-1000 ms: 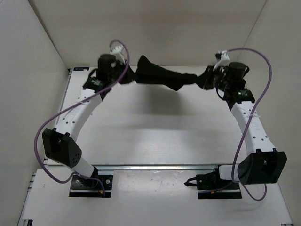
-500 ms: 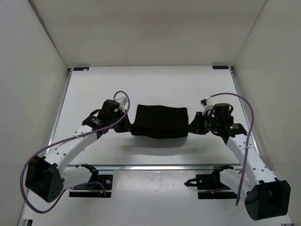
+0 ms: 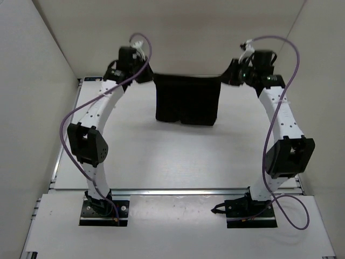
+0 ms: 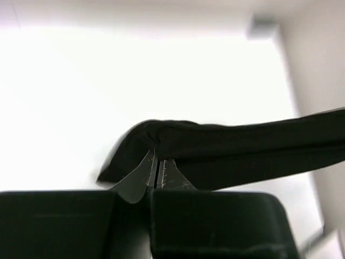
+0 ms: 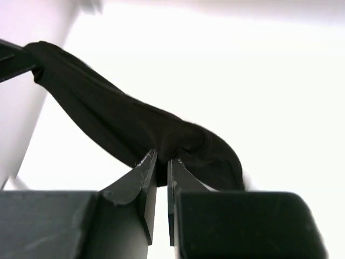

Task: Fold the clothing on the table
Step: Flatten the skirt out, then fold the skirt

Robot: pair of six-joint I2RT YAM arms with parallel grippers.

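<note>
Step in hand, as judged: spreading and presenting the clothing (image 3: 187, 102) before a fold, not the fold itself. The left tool (image 3: 147, 78) is clamped shut on one upper corner and the right tool (image 3: 226, 79) is clamped shut on the other. The left wrist view shows the jaws of the left tool (image 4: 157, 171) pinched together on a bunched corner of the clothing (image 4: 242, 145). The right wrist view shows the same for the right tool (image 5: 160, 166), with the clothing (image 5: 118, 124) running away in a taut band. The clothing is held up over the far half of the surface (image 3: 161, 162), its top edge stretched nearly straight between the two tools and the body hanging as a flat, roughly square panel. Cannot tell whether the lower hem touches the surface. No fold is visible yet. Next move, as judged: lower both corners together and evenly, keeping tension so the hem lands first and the panel lays flat without wrinkles, then carry the held edge over to make the fold. An uneven descent risks a skewed lay. Count: one garment, one surface, two tools, left arm (image 3: 99, 113) and right arm (image 3: 280, 116).
</note>
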